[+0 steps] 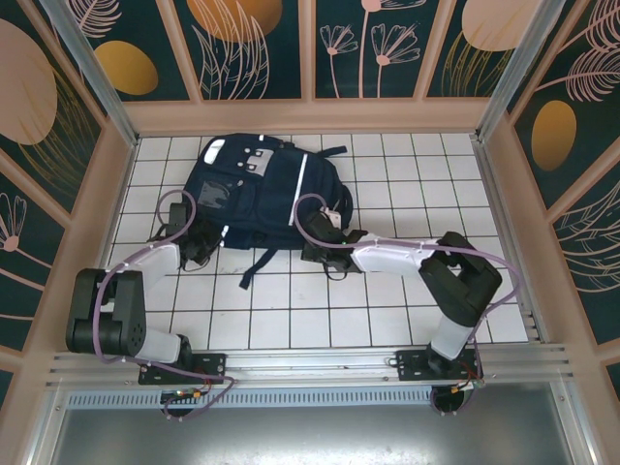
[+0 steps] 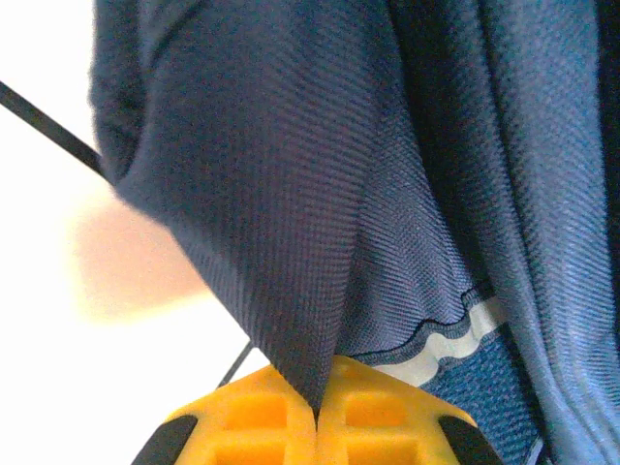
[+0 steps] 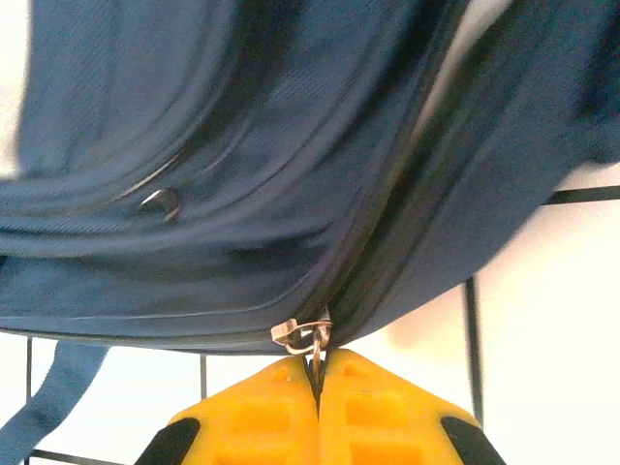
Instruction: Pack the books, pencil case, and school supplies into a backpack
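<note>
Two arms reach from the near edge of one white tiled table (image 1: 387,291) to a single navy-blue backpack (image 1: 257,189), which lies flat toward the far left of the table. One gripper meets each near corner of the pack. The left gripper (image 1: 201,244) is at its near-left edge; in the left wrist view, the two yellow fingers (image 2: 252,421) of the left gripper (image 2: 317,407) are pressed together on one hanging fold of the navy fabric (image 2: 281,242), with one white reflective stripe (image 2: 455,334) just to the right of the fold. The right gripper (image 1: 322,250) is at the near-right edge of the pack; in the right wrist view, the two yellow fingers (image 3: 378,412) of the right gripper (image 3: 318,373) are closed on one small metal zipper pull (image 3: 305,334), at the near end of a single dark zipper line (image 3: 378,223). One round metal stud (image 3: 160,201) sits on the fabric to the left of that zipper, and one blue strap (image 3: 48,407) crosses the tiles at lower left.
</note>
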`<control>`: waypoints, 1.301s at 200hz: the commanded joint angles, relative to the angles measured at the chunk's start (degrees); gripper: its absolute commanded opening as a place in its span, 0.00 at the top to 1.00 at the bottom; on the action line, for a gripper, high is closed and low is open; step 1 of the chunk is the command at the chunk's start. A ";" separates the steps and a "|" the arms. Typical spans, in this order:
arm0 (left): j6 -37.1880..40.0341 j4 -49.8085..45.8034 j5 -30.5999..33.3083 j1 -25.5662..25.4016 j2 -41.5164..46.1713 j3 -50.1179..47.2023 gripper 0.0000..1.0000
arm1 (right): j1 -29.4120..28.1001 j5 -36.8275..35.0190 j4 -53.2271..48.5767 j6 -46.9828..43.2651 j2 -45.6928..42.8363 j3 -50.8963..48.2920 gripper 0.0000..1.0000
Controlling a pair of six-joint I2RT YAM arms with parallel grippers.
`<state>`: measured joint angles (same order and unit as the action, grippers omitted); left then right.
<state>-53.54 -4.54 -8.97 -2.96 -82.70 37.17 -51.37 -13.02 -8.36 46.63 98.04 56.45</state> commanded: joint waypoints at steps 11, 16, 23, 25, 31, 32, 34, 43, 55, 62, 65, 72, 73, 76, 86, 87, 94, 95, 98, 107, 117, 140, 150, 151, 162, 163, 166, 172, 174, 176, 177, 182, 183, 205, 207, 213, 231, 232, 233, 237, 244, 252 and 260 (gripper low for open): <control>3.91 -1.43 8.33 4.69 -3.20 6.83 1.00 | 1.04 -3.95 -4.43 -0.35 -3.08 -3.25 1.00; 4.04 -1.78 8.36 5.16 -4.10 8.17 1.00 | 0.79 -3.68 -4.11 -0.59 -3.14 -3.24 1.00; 4.39 -2.05 8.10 5.70 -5.29 9.93 1.00 | 0.35 -3.31 -3.51 -0.96 -3.13 -3.23 1.00; 4.51 -2.12 8.05 5.82 -5.55 10.51 1.00 | 0.14 -3.15 -3.33 -1.18 -3.12 -3.19 1.00; 4.74 -2.59 7.90 6.01 -6.80 12.34 1.00 | -0.32 -2.64 -2.68 -1.71 -2.97 -2.92 1.00; 4.71 -2.72 7.78 6.03 -7.01 12.63 1.00 | -0.44 -2.55 -2.61 -1.76 -2.96 -2.92 1.00; 4.92 -2.88 7.64 6.12 -7.38 13.12 1.00 | -0.58 -2.30 -2.45 -1.91 -2.88 -2.77 1.00; 5.59 -4.15 6.75 6.12 -9.28 16.60 1.00 | -1.50 -1.52 -1.87 -2.56 -2.22 -1.88 1.00; 6.27 -5.02 5.11 6.13 -11.65 20.73 1.00 | -3.07 -0.96 -2.08 -3.01 -0.60 0.40 1.00; 6.63 -5.80 4.48 6.13 -12.75 22.68 1.00 | -3.97 -0.37 -1.95 -3.34 0.50 1.82 1.00; 6.69 -6.24 4.37 6.13 -13.28 23.43 1.00 | -4.39 -0.01 -1.79 -3.48 0.96 2.42 1.00; 6.84 -6.78 3.62 6.13 -14.15 24.66 0.96 | -5.45 0.77 -1.28 -3.86 2.08 3.71 1.00; 6.90 -6.84 3.53 6.13 -14.24 24.86 0.94 | -5.56 0.92 -1.21 -3.93 2.20 3.95 1.00; 6.95 -6.96 3.17 6.13 -14.37 25.18 0.88 | -6.04 1.19 -0.91 -4.15 2.63 4.51 1.00; 6.68 -7.26 2.32 6.13 -14.17 25.31 0.63 | -7.24 2.27 -0.08 -4.57 4.24 6.47 1.00; 6.64 -7.21 2.22 6.13 -14.08 25.23 0.61 | -7.33 2.37 0.01 -4.64 4.43 6.65 1.00; 5.97 -7.15 1.50 6.13 -13.29 24.52 0.50 | -8.04 3.28 0.49 -4.85 5.74 8.03 1.00; 5.85 -7.20 1.37 6.13 -13.15 24.35 0.50 | -8.08 3.40 0.56 -4.87 5.88 8.22 1.00; 5.49 -7.08 0.94 6.13 -12.66 23.83 0.48 | -8.44 3.67 0.62 -4.95 6.49 8.92 1.00; 4.35 -6.62 -0.59 6.07 -10.92 21.97 0.46 | -9.09 4.13 0.29 -5.28 8.25 11.10 1.00; 2.78 -5.60 -2.70 5.96 -8.38 19.19 0.46 | -9.60 4.31 -0.37 -5.86 10.20 13.41 1.00; -1.98 -2.85 -6.19 4.26 -1.03 10.11 0.45 | -9.87 4.32 -1.22 -7.11 12.20 16.09 1.00; -4.43 -1.29 -7.40 2.51 1.98 6.43 0.46 | -9.81 4.47 -1.14 -7.66 12.27 16.37 1.00; -4.67 -1.10 -7.52 2.30 2.22 6.07 0.46 | -9.80 4.48 -1.14 -7.72 12.27 16.39 1.00; -7.73 0.73 -8.52 -0.41 4.67 2.37 0.47 | -9.60 4.82 -1.05 -8.12 12.31 16.42 1.00; -8.12 0.96 -8.61 -0.75 4.83 2.03 0.47 | -9.56 4.83 -1.00 -8.13 12.29 16.42 1.00; -9.25 1.70 -8.94 -1.68 5.35 1.05 0.47 | -9.49 4.92 -1.04 -8.22 12.27 16.37 1.00; -11.44 3.29 -9.34 -3.34 6.40 -0.65 0.48 | -9.40 5.01 -1.02 -8.39 12.22 16.34 1.00; -12.19 3.85 -9.43 -3.93 6.69 -1.45 0.48 | -9.41 5.02 -1.04 -8.44 12.21 16.35 1.00; -12.95 4.36 -9.47 -4.54 7.03 -2.18 0.48 | -9.39 4.97 -1.09 -8.48 12.14 16.31 1.00; -13.37 4.71 -9.48 -4.83 7.16 -2.49 0.48 | -9.33 4.95 -1.11 -8.48 12.11 16.28 1.00; -15.31 6.37 -9.57 -6.31 7.88 -4.08 0.48 | -9.28 5.04 -1.05 -8.61 12.05 16.19 1.00; -15.73 6.82 -9.57 -6.59 7.93 -4.41 0.48 | -9.23 5.03 -1.05 -8.59 12.07 16.13 1.00; -21.64 13.57 -7.91 -12.85 9.24 -8.63 0.48 | -8.77 4.93 -0.83 -8.53 11.24 15.08 1.00; -21.86 14.07 -7.73 -13.43 9.12 -8.61 0.48 | -8.75 4.93 -0.79 -8.50 11.11 14.98 1.00; -22.28 15.04 -7.20 -14.82 8.43 -8.49 0.48 | -8.66 5.00 -0.65 -8.53 10.87 14.63 1.00; -22.88 16.49 -6.44 -17.33 5.40 -6.94 0.47 | -8.55 5.14 -0.52 -8.57 10.28 13.89 1.00; -22.90 16.62 -6.38 -17.43 5.24 -6.85 0.47 | -8.51 5.17 -0.52 -8.57 10.26 13.84 1.00; -22.91 16.69 -6.31 -17.56 5.12 -6.76 0.47 | -8.45 5.18 -0.52 -8.57 10.25 13.85 1.00; -23.07 17.18 -6.01 -17.95 4.66 -6.40 0.47 | -8.39 5.13 -0.56 -8.58 10.19 13.82 1.00; -23.44 18.03 -5.40 -18.73 3.95 -6.04 0.47 | -8.39 5.01 -0.78 -8.59 10.14 13.70 1.00; -23.70 19.20 -4.78 -19.54 3.24 -5.63 0.47 | -8.39 4.80 -1.01 -8.49 9.96 13.71 1.00; -23.70 19.81 -4.17 -20.24 2.38 -5.27 0.47 | -8.39 4.63 -1.10 -8.40 9.75 13.63 1.00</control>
<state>-73.95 8.99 -15.73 -21.32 -78.24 29.76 -60.18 -8.49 -8.01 39.27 109.80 70.98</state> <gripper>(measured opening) 0.530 0.061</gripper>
